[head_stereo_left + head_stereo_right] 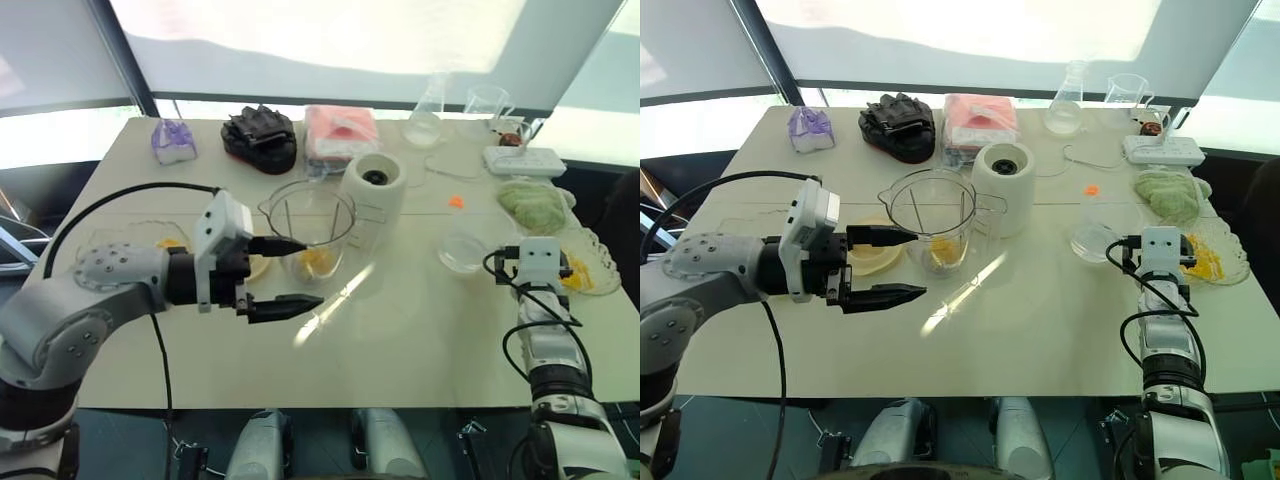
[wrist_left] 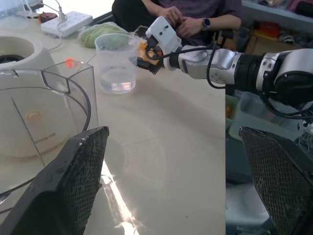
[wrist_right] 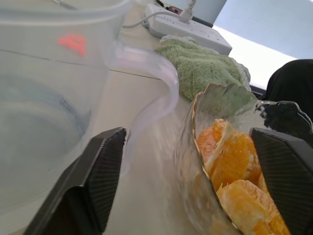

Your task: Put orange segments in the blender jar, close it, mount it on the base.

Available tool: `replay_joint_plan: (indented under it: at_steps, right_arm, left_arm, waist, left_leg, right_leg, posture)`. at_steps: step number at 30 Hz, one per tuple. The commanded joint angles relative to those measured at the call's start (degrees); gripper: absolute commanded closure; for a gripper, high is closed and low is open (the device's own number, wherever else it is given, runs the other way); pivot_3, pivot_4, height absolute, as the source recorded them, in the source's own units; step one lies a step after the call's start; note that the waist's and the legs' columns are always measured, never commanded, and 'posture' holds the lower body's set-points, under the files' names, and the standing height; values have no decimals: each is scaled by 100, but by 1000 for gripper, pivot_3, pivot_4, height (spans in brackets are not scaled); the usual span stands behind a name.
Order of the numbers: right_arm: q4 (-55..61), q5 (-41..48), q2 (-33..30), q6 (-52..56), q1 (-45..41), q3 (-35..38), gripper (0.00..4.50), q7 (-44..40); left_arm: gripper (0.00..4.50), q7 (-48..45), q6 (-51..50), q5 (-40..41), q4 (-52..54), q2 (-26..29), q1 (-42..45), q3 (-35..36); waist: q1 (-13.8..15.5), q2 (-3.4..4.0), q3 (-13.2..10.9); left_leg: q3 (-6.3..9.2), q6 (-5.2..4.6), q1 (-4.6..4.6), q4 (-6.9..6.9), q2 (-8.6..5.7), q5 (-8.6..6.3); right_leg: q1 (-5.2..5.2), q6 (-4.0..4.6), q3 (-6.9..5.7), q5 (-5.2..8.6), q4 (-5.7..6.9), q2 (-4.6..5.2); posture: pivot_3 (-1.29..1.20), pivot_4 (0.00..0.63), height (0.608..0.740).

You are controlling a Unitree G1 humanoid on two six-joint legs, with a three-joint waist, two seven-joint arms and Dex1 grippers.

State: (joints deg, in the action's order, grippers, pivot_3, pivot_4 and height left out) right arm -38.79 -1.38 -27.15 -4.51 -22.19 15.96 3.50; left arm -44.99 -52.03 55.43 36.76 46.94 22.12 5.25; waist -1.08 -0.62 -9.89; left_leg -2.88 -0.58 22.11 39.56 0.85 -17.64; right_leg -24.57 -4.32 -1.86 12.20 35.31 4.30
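The blender jar (image 1: 310,222) stands mid-table, uncovered, with a few orange segments (image 1: 318,262) at its bottom. Right behind it is the white base (image 1: 375,188) with its black socket. My left gripper (image 1: 312,271) is open and level beside the jar, one finger (image 2: 63,186) next to the jar wall (image 2: 44,122), nothing between its fingers. At the table's right, my right gripper (image 3: 193,171) is open with its fingers astride the rim of a glass dish (image 3: 195,117) heaped with orange segments (image 3: 234,161). In the head view its fingers are partly visible on either side of the white wrist (image 1: 543,262) bracket.
A clear handled cup (image 1: 462,250) stands just left of the right gripper. A green cloth (image 1: 535,200), power strip (image 1: 525,160), flask (image 1: 425,115), jug (image 1: 487,100), pink cloth (image 1: 340,130) and black gloves (image 1: 260,135) line the back. A pale disc (image 1: 875,255) lies left of the jar. A person (image 2: 195,14) sits beyond the table.
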Motion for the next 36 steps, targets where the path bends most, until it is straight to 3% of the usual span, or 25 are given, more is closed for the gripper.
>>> replay_joint_plan:
  at_steps: [1, 4, 6, 17, 28, 36]
  right_arm:
    - [60, 92, -71, -174, -95, 110, 2239, 50]
    - [22, 113, -78, -210, -93, 99, 3735, 46]
    - [-9, 116, -84, -239, -100, 92, 4419, 43]
    - [396, 396, 18, -374, 39, 138, 4419, -228]
    - [1450, 1394, 286, -216, 159, 562, 4419, -736]
    - [1532, 1471, 310, -41, 228, 562, 4419, -810]
  left_arm:
    - [0, -2, 145, -58, 219, 57, -11, 23]
    - [0, -3, 162, -78, 195, 51, 11, -6]
    - [0, -6, 163, -94, 174, 46, 34, -23]
    - [0, 16, 154, -142, 162, 16, 45, -59]
    - [0, -26, 253, -227, 127, 2, -64, -120]
    - [0, -86, 393, -297, 139, 17, -247, -109]
  waist:
    - [8, 1, -1]
    - [20, 1, -1]
    - [19, 2, -1]
    - [14, 2, -1]
    - [11, 15, -9]
    - [26, 18, -11]
  left_leg:
    - [0, 0, 0, 0, 0, 0]
    - [2, 0, 0, -1, 0, 0]
    - [0, 0, 1, -2, -1, 0]
    - [0, 0, -1, -9, -1, 0]
    - [0, 0, -5, -20, 0, 0]
    - [-1, 1, -4, -32, 0, 1]
  right_leg:
    - [0, 0, 0, 0, 0, 0]
    - [0, 0, 0, 0, -3, 0]
    - [0, 0, 0, 0, -6, 0]
    - [2, -1, 1, 0, -10, 0]
    - [-1, -2, 2, 0, -10, -2]
    - [-6, -6, 3, 3, -12, -2]
  posture:
    - [0, 150, 740]
    - [0, 150, 740]
    - [0, 150, 740]
    - [0, 150, 740]
    - [0, 150, 740]
    - [0, 150, 740]
